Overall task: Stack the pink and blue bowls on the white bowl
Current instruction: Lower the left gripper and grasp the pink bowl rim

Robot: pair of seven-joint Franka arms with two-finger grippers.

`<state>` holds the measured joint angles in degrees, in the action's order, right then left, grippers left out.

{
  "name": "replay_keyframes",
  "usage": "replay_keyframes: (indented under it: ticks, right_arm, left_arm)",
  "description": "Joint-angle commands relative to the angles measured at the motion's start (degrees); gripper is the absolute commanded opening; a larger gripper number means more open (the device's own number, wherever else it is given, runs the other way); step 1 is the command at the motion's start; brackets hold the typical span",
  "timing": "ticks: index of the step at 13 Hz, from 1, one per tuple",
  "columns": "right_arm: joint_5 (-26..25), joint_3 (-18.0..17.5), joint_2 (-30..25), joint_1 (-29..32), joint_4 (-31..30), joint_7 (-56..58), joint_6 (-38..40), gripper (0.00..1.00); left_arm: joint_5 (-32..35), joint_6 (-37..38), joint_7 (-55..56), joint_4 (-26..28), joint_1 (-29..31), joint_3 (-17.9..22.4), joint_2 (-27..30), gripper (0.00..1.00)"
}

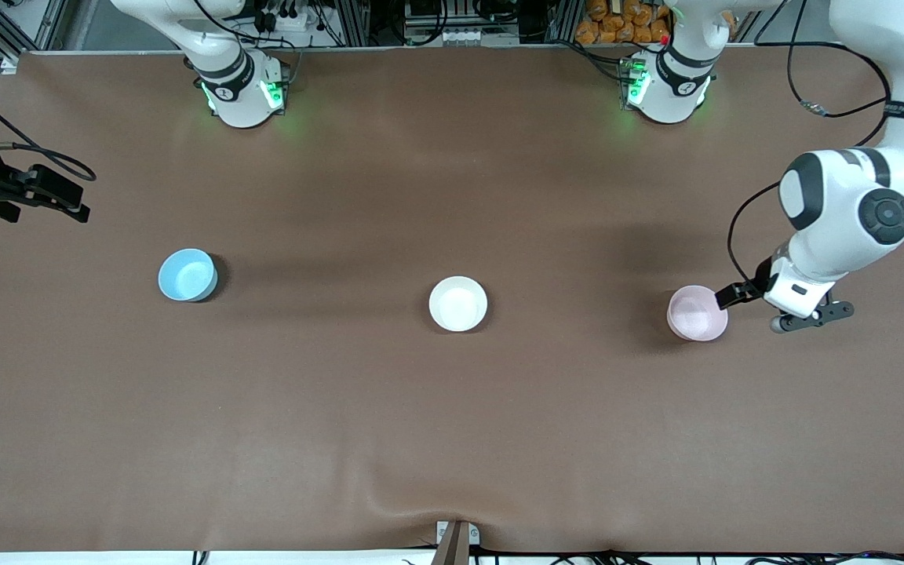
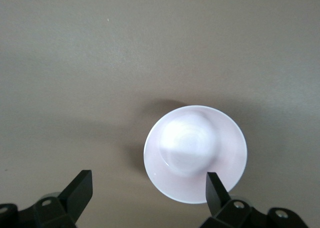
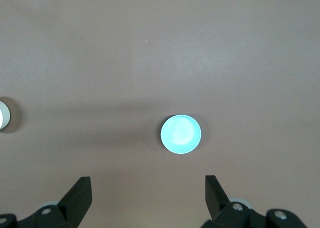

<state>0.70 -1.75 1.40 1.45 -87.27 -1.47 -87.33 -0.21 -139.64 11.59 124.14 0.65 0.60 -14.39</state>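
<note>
- Front view: nothing stacked; I see the white bowl (image 1: 458, 304) mid-table, the blue bowl (image 1: 187, 275) at its nine o'clock and the pink bowl (image 1: 698, 313) at three.
- My left gripper (image 1: 737, 298), jaws apart, hangs over the pink bowl's rim.
- My right gripper (image 1: 44, 196) waits, jaws apart, high over the table.
- Bare brown cloth (image 1: 452, 431) lies between the bowls.

plain brown tabletop (image 1: 452, 424). glossy white bowl (image 1: 458, 304) at its middle; toward the right arm's end from it a sky-blue bowl (image 1: 187, 275), toward the left arm's end a pale pink bowl (image 1: 697, 313).
</note>
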Motion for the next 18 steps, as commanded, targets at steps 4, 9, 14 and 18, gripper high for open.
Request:
replay_keyframes:
  ticks: [4, 9, 14, 18]
  right_arm:
    - [-0.44, 0.16, 0.27, -0.49, 0.53, -0.38, 0.05, 1.0]
    - [-0.44, 0.08, 0.27, -0.66, 0.53, -0.47, 0.05, 1.0]
    - [-0.35, 0.08, 0.27, -0.57, 0.7, -0.47, 0.32, 1.0]
    - [-0.35, -0.01, 0.27, -0.57, 0.79, -0.47, 0.32, 1.0]
  left_arm:
    - [1.09, -5.81, -0.69, 1.28, 1.63, -0.24, -4.32, 0.87]
    - [1.09, -6.7, -1.04, 0.58, 1.64, -0.24, -8.28, 0.46]
    - [1.09, -6.7, -3.92, 0.23, 1.46, -0.51, -8.81, 0.0]
    - [1.0, -4.96, -4.47, -1.43, 1.02, -4.01, -5.92, 0.0]
